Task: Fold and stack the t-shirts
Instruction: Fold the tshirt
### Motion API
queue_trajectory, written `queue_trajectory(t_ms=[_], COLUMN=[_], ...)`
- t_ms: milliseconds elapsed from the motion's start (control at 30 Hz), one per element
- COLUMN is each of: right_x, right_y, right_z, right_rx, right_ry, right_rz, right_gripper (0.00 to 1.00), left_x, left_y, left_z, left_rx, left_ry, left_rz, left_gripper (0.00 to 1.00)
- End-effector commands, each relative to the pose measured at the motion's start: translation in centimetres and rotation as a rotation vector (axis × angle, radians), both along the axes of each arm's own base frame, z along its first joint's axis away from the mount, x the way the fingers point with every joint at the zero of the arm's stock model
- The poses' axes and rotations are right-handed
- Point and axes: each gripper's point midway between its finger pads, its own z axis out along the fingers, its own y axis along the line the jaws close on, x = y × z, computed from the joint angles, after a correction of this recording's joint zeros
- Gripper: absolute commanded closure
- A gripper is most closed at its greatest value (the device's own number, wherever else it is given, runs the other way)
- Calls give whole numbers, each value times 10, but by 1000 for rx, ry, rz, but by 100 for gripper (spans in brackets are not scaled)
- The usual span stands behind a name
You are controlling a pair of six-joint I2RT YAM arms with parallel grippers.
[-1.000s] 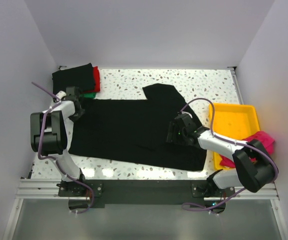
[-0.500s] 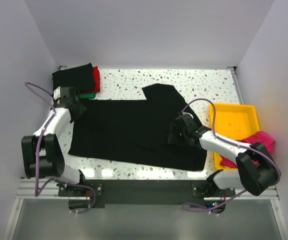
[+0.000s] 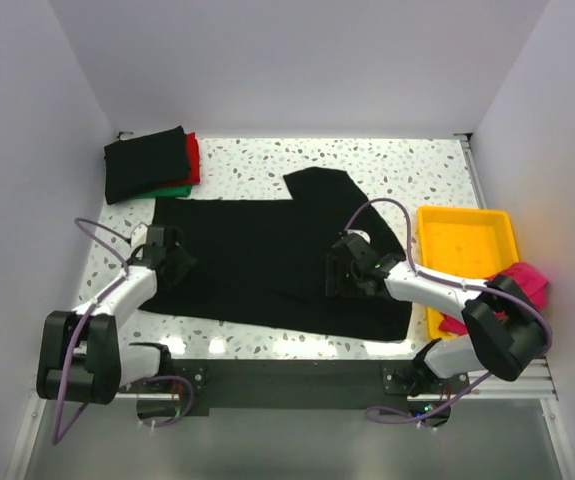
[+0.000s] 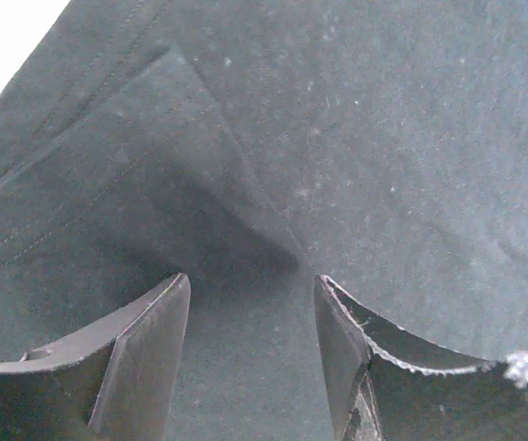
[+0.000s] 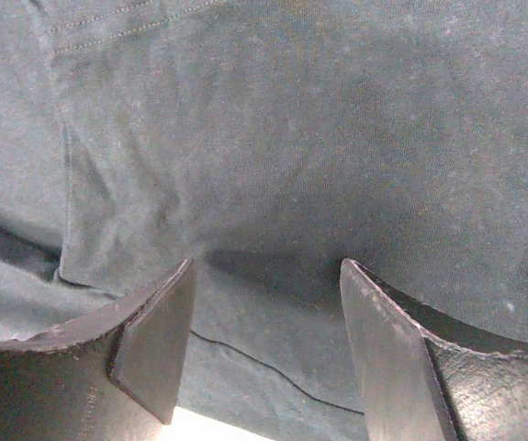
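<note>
A large black cloth t-shirt [image 3: 257, 250] lies spread flat on the speckled table [image 3: 267, 160]. The left fingers [image 4: 144, 358] stand released above its left edge, the right fingers [image 5: 153, 340] released above its right half, both empty.

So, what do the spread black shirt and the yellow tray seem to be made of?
Black shirt: soft matte knit cloth, likely cotton; stitched hems, lint and creases show. Yellow tray: probably hard plastic; smooth, even colour, raised rim.
</note>
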Motion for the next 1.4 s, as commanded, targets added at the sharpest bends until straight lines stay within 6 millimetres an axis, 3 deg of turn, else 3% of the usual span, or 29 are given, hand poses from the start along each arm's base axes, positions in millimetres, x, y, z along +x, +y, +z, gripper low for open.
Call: queue_trajectory(t_ms=[0, 233, 333, 467, 567, 600, 700, 733, 800, 833, 933, 1067, 1233, 1367], right_x=[-4, -22, -27, -22, -3, 12, 39, 51, 70, 79, 98, 116, 120, 121], right_y=[-1, -13, -24, -22, -15, -9, -15, -27, -34, -46, -58, -50, -54, -58], right_z=[-11, -23, -20, -4, 23, 42, 61, 63, 66, 66, 61, 46, 24, 19], right_rx=[-25, -58, -88, -77, -78, -67, -74, -69, -46, -60, -98, -64, -110, -137], right_ry=[28, 77, 79, 47, -12, -63, -102, -103, -120, -125, -130, -129, -91, -93], right_rz=[-23, -24, -33, -36, -32, -39, -85, -122, -161, -192, -220, -201, -212, -220], right_gripper=[32, 32, 32, 31, 31, 31, 32, 33, 34, 34, 36, 37, 42, 44], left_x=[-23, -55, -61, -62, -36, -30, -4, 5, 13, 19, 30, 42, 50, 50], left_y=[10, 20, 21, 19, 14, 11, 1, -4, -10, -16, -31, -44, -44, -44], left_z=[-17, -19, -17, -14, 12, 19, 47, 57, 66, 76, 91, 119, 153, 158], left_rx=[8, 32, 30, 25, 29, 27, 18, 13, 6, -4, -32, -43, 18, 31], left_ry=[35, 41, 32, 26, -48, -65, -125, -143, -165, -187, -213, -261, -299, -310], left_rz=[103, 174, 174, 152, 75, 49, -51, -92, -144, -195, -301, -418, -503, -526], left_gripper=[39, 36, 34, 33, 31, 30, 30, 29, 29, 30, 29, 29, 26, 26])
